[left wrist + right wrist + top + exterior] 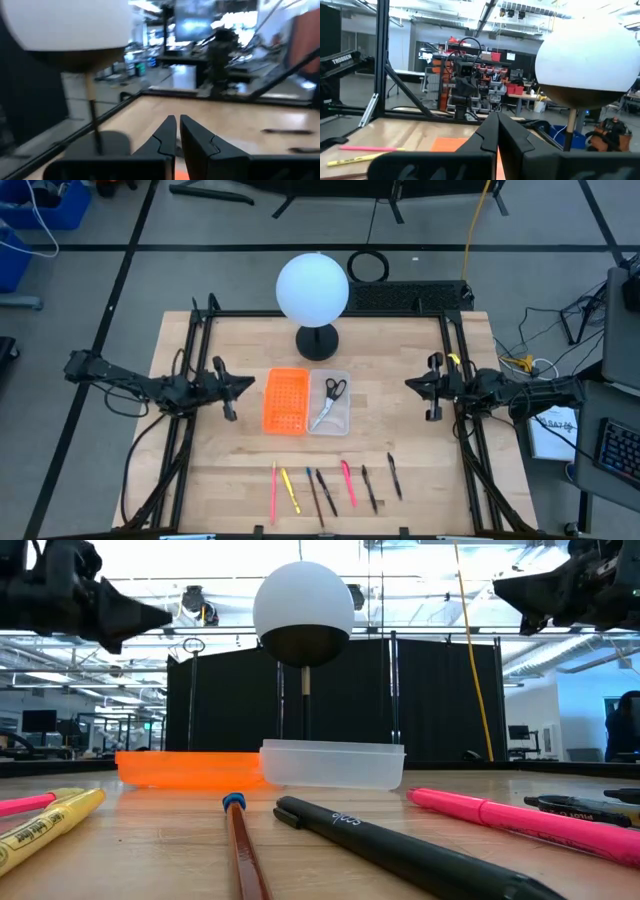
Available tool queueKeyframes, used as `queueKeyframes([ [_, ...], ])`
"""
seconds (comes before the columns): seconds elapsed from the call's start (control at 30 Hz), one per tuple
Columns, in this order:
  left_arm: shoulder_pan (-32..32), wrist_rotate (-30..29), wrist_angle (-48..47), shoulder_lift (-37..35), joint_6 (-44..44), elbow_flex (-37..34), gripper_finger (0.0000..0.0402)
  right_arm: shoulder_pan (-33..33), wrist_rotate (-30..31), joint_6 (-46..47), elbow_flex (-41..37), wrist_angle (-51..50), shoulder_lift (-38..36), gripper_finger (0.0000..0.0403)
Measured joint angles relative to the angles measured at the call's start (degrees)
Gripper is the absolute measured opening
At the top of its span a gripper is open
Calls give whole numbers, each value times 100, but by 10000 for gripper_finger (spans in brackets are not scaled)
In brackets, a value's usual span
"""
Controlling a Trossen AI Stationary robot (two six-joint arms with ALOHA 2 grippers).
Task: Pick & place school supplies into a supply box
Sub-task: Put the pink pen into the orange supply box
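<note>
The clear supply box point(340, 418) point(333, 764) sits at the table's middle, right of an orange perforated tray point(285, 400) point(185, 768). Black-handled scissors point(333, 392) lie inside the clear box. Several pens and pencils lie in a row near the table's near edge: a pink one point(273, 491), a yellow one point(290, 491), a blue-tipped pencil point(314, 496), dark ones point(369, 488) and another pink one point(348, 480). My left gripper point(243, 385) point(177, 131) hovers shut, left of the orange tray. My right gripper point(412, 385) point(497, 129) hovers shut, right of the clear box. Both are above the table and hold nothing.
A lamp with a white globe point(312, 287) and a black round base point(317, 341) stands just behind the two trays. Black frame rails point(200, 330) run along the table's left, right and far sides. Bare wood lies between the trays and the pen row.
</note>
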Motion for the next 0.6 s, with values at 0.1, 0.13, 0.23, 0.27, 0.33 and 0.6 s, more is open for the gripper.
queueKeyframes([
  [0.1, 0, -141, -146, 8, 446, 0, 34, 0, 2, -275, 0, 4, 0, 0],
  [0.13, 0, -145, -114, 8, 592, 0, 34, 0, 2, -358, 0, 5, 2, 0],
  [0.23, 0, -142, 404, 7, 924, 0, 34, 0, 2, -346, 0, 28, 57, 0],
  [0.27, 0, -83, 572, 5, 942, 0, 34, 0, 4, -228, 0, 59, 90, 0],
  [0.33, 0, 172, 882, 4, 1135, 2, 34, 0, 4, 45, 0, 152, 176, 0],
  [0.6, 0, 628, 1055, 5, 1635, 2, 35, 110, -133, 939, 144, 714, 1052, 0],
])
